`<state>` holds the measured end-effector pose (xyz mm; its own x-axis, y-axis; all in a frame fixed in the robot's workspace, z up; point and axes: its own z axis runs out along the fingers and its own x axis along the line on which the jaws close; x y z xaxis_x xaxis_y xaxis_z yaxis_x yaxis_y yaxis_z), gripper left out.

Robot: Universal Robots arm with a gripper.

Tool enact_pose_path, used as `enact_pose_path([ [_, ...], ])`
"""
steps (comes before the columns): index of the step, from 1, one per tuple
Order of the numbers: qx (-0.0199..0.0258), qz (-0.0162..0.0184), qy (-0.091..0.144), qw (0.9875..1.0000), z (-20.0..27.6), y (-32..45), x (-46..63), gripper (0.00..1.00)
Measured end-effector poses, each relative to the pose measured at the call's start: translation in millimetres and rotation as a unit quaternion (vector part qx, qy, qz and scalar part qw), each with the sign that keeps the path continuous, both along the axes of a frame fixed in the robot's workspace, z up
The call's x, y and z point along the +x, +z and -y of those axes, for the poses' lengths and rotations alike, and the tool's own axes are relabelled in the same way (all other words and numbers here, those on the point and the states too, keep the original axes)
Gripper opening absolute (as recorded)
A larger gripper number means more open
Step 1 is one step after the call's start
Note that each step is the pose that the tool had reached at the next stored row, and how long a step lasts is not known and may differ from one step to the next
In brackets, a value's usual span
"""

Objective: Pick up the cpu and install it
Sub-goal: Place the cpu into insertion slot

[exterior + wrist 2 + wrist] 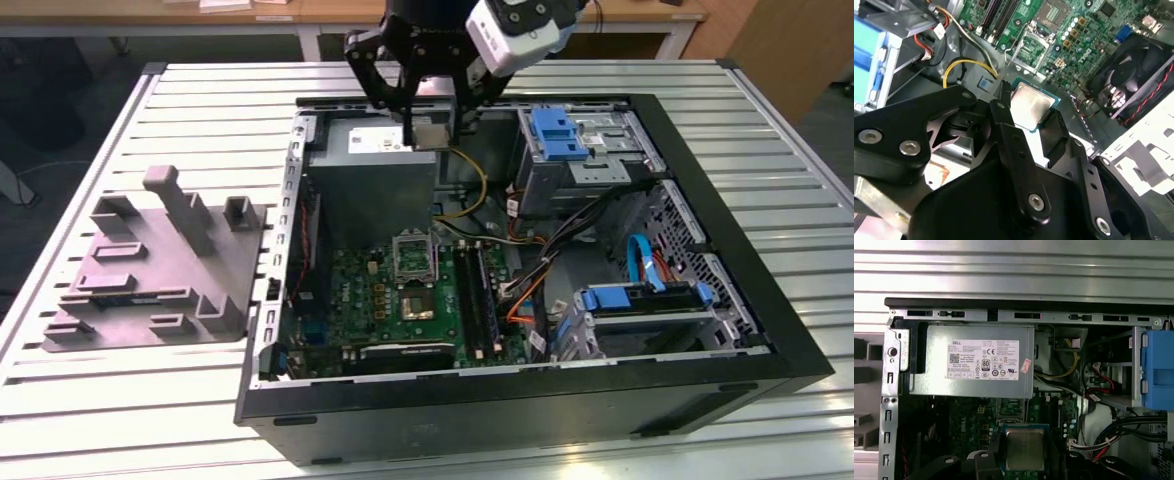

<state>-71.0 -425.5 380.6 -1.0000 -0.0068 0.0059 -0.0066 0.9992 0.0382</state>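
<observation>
The cpu (430, 133) is a small square chip with a silver-grey top and a green edge. My gripper (430, 122) is shut on it and holds it in the air above the grey power supply (380, 150) at the back of the open computer case. In both wrist views the cpu (1032, 104) (1025, 449) sits between the black fingers (1000, 112). The metal-framed socket (414, 256) lies open on the green motherboard (360, 300), lower in the exterior view than the gripper, and shows too as the socket (1029, 48) (1010, 409).
A grey plastic fixture (147, 270) with upright pegs stands on the slatted table at the exterior view's left. Inside the case are blue drive brackets (554, 132), coloured cables (534, 270) and a black fan (1134, 75).
</observation>
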Motion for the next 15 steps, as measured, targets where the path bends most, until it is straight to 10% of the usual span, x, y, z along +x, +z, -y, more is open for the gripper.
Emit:
enact_pose_path([
  [15, -0.0029, 0.0009, 0.0, 1.0, 13.5, -21.9, -1.0, 0.47],
])
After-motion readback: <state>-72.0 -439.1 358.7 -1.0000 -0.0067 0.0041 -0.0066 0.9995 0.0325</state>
